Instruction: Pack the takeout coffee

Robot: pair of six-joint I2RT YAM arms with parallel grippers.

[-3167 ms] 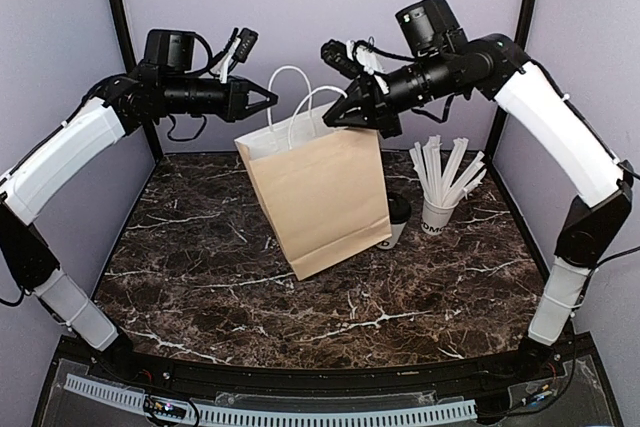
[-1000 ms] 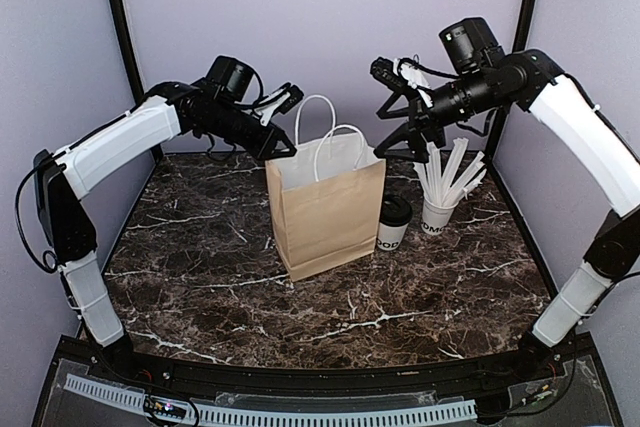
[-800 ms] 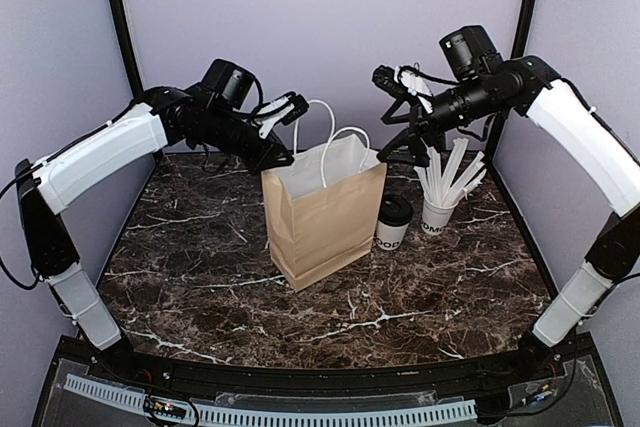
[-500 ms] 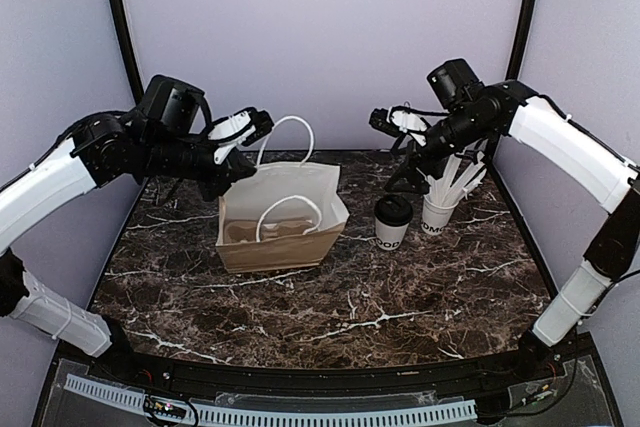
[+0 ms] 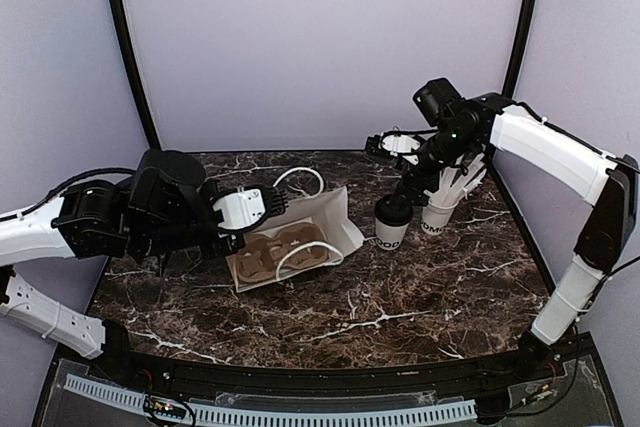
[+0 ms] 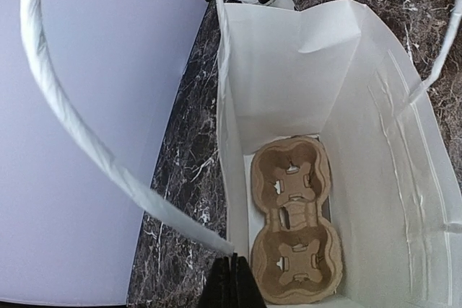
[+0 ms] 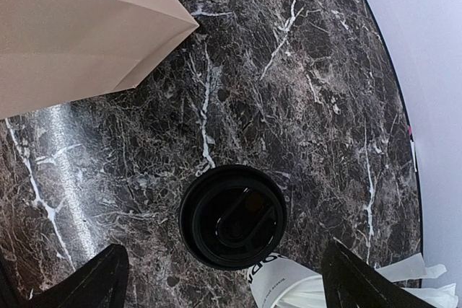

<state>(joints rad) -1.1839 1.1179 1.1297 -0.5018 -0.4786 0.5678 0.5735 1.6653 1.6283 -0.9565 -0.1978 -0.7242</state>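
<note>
Right end effector spread over takeout coffee, left end effector clenched on bag; being light and crushable, it is best gripped gently just below its stiff lid.

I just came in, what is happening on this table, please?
The left tool is shut on the rim of a paper bag, holding it tipped over on the marble table, mouth open. A cardboard cup carrier lies at the bag's bottom. The right tool hangs open directly above the takeout coffee, which stands beside a cup of straws. The coffee is not yet gripped or packed.
</note>
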